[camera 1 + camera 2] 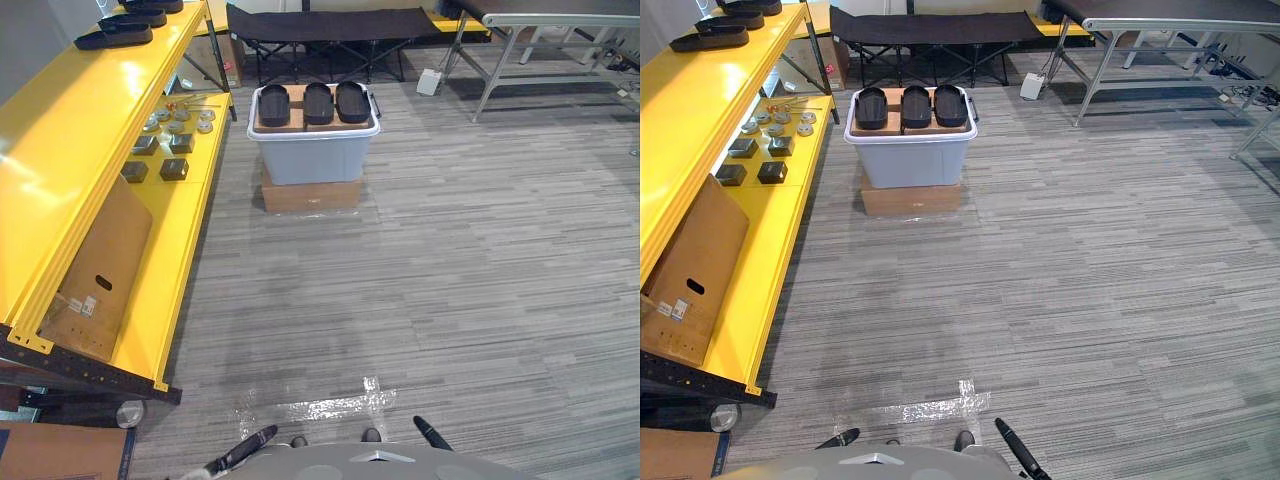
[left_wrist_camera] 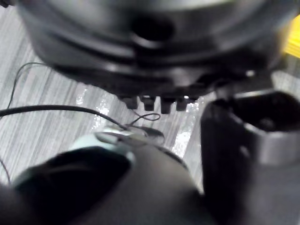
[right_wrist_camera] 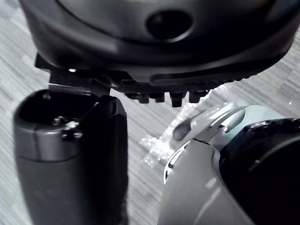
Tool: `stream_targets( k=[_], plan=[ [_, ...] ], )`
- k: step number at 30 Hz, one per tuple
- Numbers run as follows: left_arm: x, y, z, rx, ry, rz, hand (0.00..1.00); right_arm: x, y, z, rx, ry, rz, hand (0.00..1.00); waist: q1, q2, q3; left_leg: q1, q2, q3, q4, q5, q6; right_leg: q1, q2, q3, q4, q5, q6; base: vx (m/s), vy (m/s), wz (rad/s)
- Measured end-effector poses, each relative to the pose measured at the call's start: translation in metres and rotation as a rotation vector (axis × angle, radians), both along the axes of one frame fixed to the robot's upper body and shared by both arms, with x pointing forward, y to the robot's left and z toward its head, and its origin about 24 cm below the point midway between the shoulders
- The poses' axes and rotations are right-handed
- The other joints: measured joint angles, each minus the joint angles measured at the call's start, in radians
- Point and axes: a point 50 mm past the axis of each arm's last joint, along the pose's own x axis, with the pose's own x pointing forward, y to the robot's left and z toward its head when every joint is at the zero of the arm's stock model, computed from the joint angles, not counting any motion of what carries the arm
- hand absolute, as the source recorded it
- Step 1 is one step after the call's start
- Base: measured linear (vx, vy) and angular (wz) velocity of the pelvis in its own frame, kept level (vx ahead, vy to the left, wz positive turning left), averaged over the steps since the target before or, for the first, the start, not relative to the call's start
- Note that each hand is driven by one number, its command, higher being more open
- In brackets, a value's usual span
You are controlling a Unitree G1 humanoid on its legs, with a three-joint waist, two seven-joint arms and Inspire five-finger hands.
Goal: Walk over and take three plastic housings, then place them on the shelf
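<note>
Three black plastic housings [image 1: 274, 104], [image 1: 318, 102], [image 1: 352, 101] lie side by side on cardboard on top of a pale grey bin [image 1: 312, 155]. The bin stands on a flat cardboard box [image 1: 311, 194] far ahead on the carpet. The yellow shelf [image 1: 60, 150] runs along my left, and more black housings [image 1: 113, 37] rest on the far end of its top board. My left hand [image 1: 240, 452] and right hand [image 1: 432, 433] hang low at the near edge, far from the bin. Both have straight fingers and hold nothing. The wrist views show each thumb [image 2: 253, 140], [image 3: 70, 154] over bare carpet.
Small metal parts [image 1: 165, 140] and a leaning cardboard sheet [image 1: 100, 270] sit on the shelf's lower board. A black folding cot [image 1: 330, 25] and a metal table [image 1: 560, 20] stand at the back. Shiny tape [image 1: 320, 405] marks the floor near me. Open carpet lies between me and the bin.
</note>
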Motion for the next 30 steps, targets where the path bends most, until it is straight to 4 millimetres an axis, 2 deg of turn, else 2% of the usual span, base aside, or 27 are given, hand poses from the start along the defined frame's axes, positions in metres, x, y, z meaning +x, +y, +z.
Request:
stream_targets(
  k=[3, 4, 7, 10, 15, 20, 30],
  plan=[
    [0.016, -0.006, 0.002, -0.044, -0.057, -0.014, 1.0, 0.007, 0.003, 0.0, -0.005, -0.035, -0.03, 1.0, -0.003, -0.002, 0.003, 0.023, -0.003, 0.014, -0.029, 0.001, -0.005, 0.012, 0.001, -0.001, -0.02, 0.004, 0.007, 0.06, 0.017, -0.12],
    [0.021, -0.008, 0.002, -0.06, -0.074, -0.034, 1.0, 0.016, 0.004, 0.001, -0.005, -0.062, -0.041, 1.0, -0.011, -0.005, 0.009, 0.026, -0.003, 0.018, -0.031, 0.0, -0.008, 0.012, 0.001, -0.005, -0.021, 0.006, 0.01, 0.03, 0.011, -0.08],
    [0.022, -0.007, 0.002, -0.055, -0.077, -0.037, 1.0, 0.032, 0.008, 0.003, -0.01, -0.116, -0.038, 1.0, -0.021, -0.006, 0.012, 0.034, -0.003, 0.025, -0.033, -0.006, -0.018, 0.015, 0.001, -0.014, -0.022, 0.007, 0.014, 0.04, 0.007, -0.07],
    [0.027, -0.008, 0.003, -0.053, -0.102, -0.045, 1.0, 0.04, 0.01, 0.004, -0.017, -0.148, -0.048, 1.0, -0.019, -0.005, 0.016, 0.051, -0.002, 0.028, -0.038, -0.015, -0.032, 0.03, 0.001, -0.033, -0.022, 0.004, 0.041, 0.0, 0.0, 0.0],
    [0.029, -0.008, 0.004, -0.041, -0.137, -0.024, 1.0, 0.056, 0.015, 0.007, 0.003, -0.208, -0.106, 1.0, -0.02, -0.013, 0.023, 0.06, -0.004, 0.034, -0.038, -0.019, -0.038, 0.036, -0.001, -0.036, -0.022, 0.005, 0.046, -0.01, 0.006, -0.03],
    [0.031, -0.006, 0.005, -0.042, -0.197, 0.075, 1.0, 0.06, 0.017, 0.007, 0.029, -0.209, -0.138, 1.0, -0.018, -0.017, 0.027, 0.062, -0.004, 0.033, -0.038, -0.019, -0.038, 0.04, -0.001, -0.048, -0.022, 0.005, 0.046, -0.04, -0.004, 0.03],
    [0.036, -0.009, 0.006, -0.038, -0.238, 0.076, 1.0, 0.059, 0.015, 0.007, 0.027, -0.188, -0.149, 1.0, -0.01, -0.015, 0.05, 0.093, -0.006, 0.022, -0.038, -0.018, -0.037, 0.075, -0.003, -0.061, -0.022, 0.004, 0.044, -0.07, -0.003, 0.03]
  ],
)
